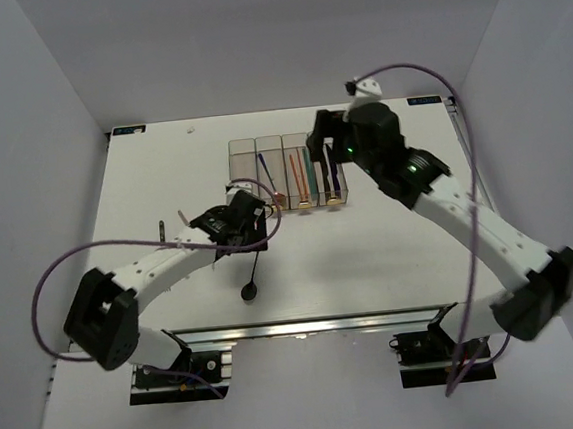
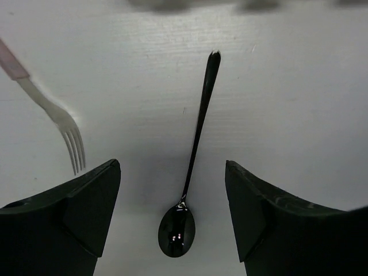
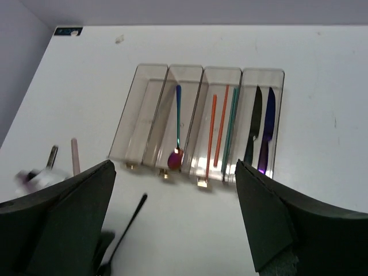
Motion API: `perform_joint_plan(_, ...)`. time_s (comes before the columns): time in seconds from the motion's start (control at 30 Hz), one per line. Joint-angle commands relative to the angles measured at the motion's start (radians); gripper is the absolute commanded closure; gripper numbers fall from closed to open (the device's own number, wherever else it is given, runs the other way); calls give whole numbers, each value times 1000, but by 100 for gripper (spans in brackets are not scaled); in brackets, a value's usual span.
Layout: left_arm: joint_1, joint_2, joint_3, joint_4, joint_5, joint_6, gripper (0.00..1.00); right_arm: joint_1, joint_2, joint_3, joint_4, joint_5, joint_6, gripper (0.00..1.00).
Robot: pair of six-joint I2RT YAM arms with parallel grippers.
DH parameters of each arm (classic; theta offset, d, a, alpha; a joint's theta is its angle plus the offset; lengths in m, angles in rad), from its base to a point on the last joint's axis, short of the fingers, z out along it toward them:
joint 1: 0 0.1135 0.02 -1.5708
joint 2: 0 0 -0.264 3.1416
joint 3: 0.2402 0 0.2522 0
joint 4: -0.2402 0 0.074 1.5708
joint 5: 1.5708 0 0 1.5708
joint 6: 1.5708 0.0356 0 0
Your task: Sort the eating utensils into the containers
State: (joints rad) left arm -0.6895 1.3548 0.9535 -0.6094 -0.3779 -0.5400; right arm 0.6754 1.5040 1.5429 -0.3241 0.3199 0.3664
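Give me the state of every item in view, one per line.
black spoon: lying flat on the table, not gripped.
fork: lying flat on the table, apart from the black spoon.
left hand: open, straddling the black spoon.
right hand: open, holding nothing.
leftmost bin: nothing in it.
second bin: holds iridescent spoon.
third bin: holds red chopsticks and green chopsticks.
fourth bin: holds black knife and blue knife.

Robot lab test cell: flat white tabletop boxed by plain pale-grey panel walls at 9, 12, 3 o'clock; silver aluminium extrusion rail at 6 o'clock
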Motion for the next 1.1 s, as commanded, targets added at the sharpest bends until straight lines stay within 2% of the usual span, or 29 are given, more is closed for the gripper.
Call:
perform_joint_plan(0.0,-21,114,8,16,33,-15,18,0,-202,-244,-4,-11,12,11)
perform_joint_plan(0.03,-24,179,13,17,31,-11,20,0,-247,-342,5,-15,22,11)
perform_joint_plan(0.13,-25,263,31,23,46,-5,29,-2,-381,-461,-6,-22,45,11)
perform_joint_plan(0.23,-25,297,27,22,62,-12,38,-2,-459,-501,-12,-28,51,11)
perform_joint_plan(0.4,-27,336,-18,51,114,-17,45,0,-498,-518,-35,-16,45,11)
perform_joint_plan(0.43,-27,339,-24,56,132,-18,51,-2,-499,-521,-33,-21,43,11)
perform_joint_plan(0.57,-47,346,-35,40,129,-31,62,-2,-487,-529,-26,-31,45,11)
perform_joint_plan(0.73,-53,333,-59,33,157,-38,68,-2,-482,-527,-20,-42,49,11)
perform_joint_plan(0.9,-53,319,-101,49,215,-46,100,-2,-495,-530,-15,-48,51,11)
perform_joint_plan(1.07,-54,256,-73,8,182,-52,100,-2,-501,-523,-16,-39,45,11)
